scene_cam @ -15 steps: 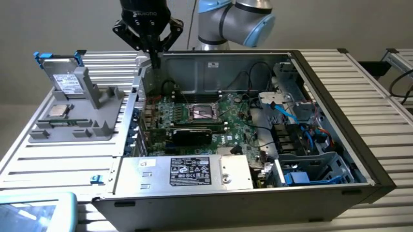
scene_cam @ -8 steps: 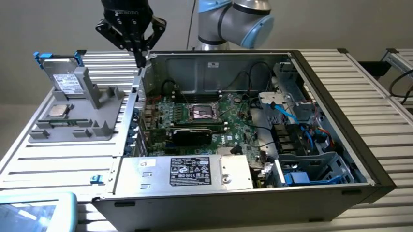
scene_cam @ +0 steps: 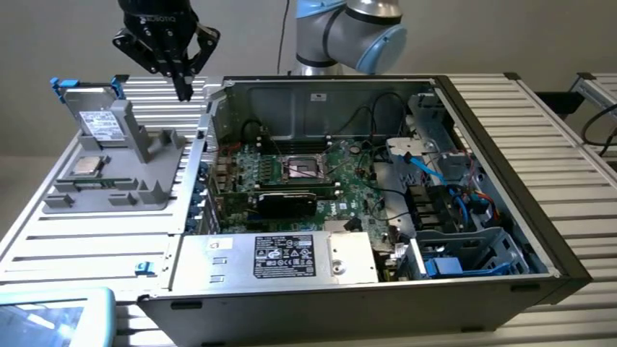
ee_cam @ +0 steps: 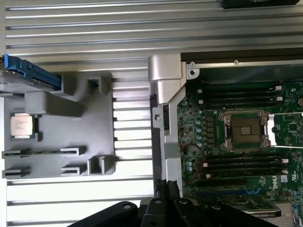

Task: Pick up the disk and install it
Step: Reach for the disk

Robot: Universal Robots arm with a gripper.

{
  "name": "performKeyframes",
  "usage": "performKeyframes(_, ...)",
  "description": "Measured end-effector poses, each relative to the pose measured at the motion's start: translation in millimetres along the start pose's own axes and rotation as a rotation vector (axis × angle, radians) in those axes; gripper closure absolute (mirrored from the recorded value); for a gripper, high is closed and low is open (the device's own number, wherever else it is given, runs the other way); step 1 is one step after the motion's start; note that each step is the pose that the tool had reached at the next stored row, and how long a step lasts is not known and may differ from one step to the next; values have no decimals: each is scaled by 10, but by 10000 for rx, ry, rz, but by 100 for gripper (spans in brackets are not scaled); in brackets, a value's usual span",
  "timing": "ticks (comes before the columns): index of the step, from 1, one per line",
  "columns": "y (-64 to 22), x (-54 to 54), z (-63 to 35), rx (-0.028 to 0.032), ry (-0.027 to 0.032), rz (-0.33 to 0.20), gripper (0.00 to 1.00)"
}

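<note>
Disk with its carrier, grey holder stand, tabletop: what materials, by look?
Disk: dull silver body, likely bare metal, with a white paper-like label. Its blue frame looks like slightly glossy moulded plastic.
Grey holder stand: matt, uniform grey, blocky ribs; probably printed or moulded plastic.
Tabletop: ribbed, bright sheen; likely extruded aluminium.

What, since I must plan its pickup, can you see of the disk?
The disk is a flat silver-grey slab with a white label, framed by a blue plastic carrier. It stands on edge, leaning back, in the grey holder at the exterior view's left. Only the holder touches it; the end effector is apart.
</note>
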State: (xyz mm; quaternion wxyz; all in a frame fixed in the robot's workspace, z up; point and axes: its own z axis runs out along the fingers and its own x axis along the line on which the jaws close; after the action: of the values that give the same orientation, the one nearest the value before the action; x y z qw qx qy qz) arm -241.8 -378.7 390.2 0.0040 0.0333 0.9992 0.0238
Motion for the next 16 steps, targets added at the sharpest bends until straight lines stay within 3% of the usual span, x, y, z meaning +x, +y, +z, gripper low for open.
performKeyframes(3,7,133,-1,6,84,3,89)
performKeyframes(9,44,407,1,7,91,4,89)
performKeyframes(16,88,642,8,9,136,6,89)
